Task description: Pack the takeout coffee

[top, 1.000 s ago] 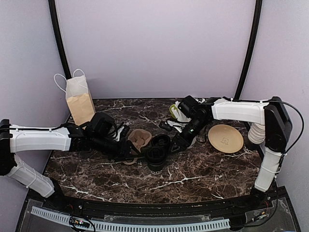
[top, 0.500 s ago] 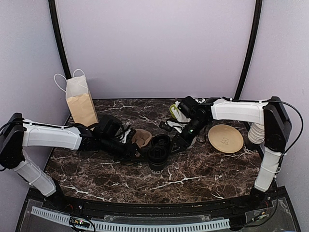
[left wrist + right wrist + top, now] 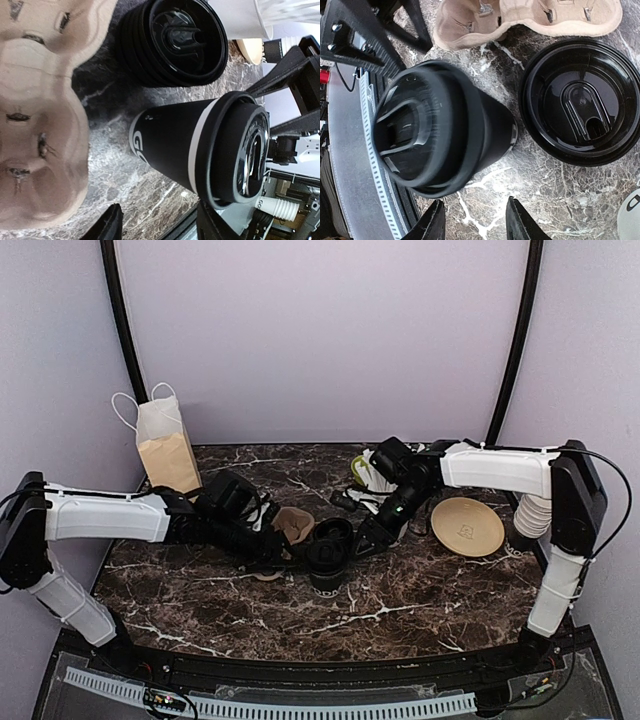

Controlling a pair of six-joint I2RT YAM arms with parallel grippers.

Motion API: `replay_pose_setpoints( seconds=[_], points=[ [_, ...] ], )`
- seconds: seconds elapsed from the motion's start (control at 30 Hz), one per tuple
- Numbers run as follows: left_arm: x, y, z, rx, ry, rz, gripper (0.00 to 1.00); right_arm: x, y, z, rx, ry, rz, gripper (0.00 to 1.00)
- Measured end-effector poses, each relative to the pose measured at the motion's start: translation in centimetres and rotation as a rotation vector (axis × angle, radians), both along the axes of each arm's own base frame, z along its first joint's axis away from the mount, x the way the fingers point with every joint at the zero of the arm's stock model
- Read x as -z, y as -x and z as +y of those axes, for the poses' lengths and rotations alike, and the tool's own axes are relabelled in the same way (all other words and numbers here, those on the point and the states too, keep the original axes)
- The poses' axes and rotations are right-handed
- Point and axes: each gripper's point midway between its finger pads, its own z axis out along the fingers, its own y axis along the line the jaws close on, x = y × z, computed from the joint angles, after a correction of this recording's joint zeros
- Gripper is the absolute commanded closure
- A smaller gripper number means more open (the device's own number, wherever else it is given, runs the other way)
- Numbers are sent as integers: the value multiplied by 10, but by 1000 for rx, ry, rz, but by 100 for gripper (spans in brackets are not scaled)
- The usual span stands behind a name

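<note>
The takeout coffee (image 3: 325, 562), a black paper cup with a black lid, stands on the marble table (image 3: 400, 605), just in front of a stack of black lids (image 3: 336, 532). My left gripper (image 3: 277, 551) is open at the cup's left. In the left wrist view the cup (image 3: 200, 145) stands just beyond the fingertips (image 3: 107, 225), with bare marble between them. My right gripper (image 3: 366, 539) is open at the cup's right. The right wrist view has the cup (image 3: 445, 130) ahead of the open fingers (image 3: 520, 220).
A tan pulp cup carrier (image 3: 290, 525) lies left of the lid stack, under my left wrist. A paper bag (image 3: 165, 450) stands at the back left. A tan plate (image 3: 467, 525) and stacked white cups (image 3: 528, 515) sit at the right.
My left arm has reached further right, bringing its gripper close beside the cup. The right arm and the cup have hardly moved.
</note>
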Motion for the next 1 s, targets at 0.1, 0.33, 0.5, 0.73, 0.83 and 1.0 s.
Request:
replay_pose_setpoints(
  seconds=[0.1,0.33,0.5,0.73,0.83,1.0],
  points=[
    [-3,-4,4,-22,-22,-16,45,-2,1,1,-6,-8,0,56],
    [-11,-8,2,-27,-6,-37,45,-5,1,1,-7,-16,-7,56],
    [-21,-12,-6,-19,32,-62,45,-12,4,0,-11,-34,-8,56],
    [-22,-24,-19,-12,49,-79,47,-14,7,2,-18,-51,11,51],
    [-14,-25,-21,-7,38,-65,48,-13,8,3,-22,-56,23,51],
    [-14,-26,-24,5,51,-68,51,-3,8,4,-17,-39,46,52]
  ],
)
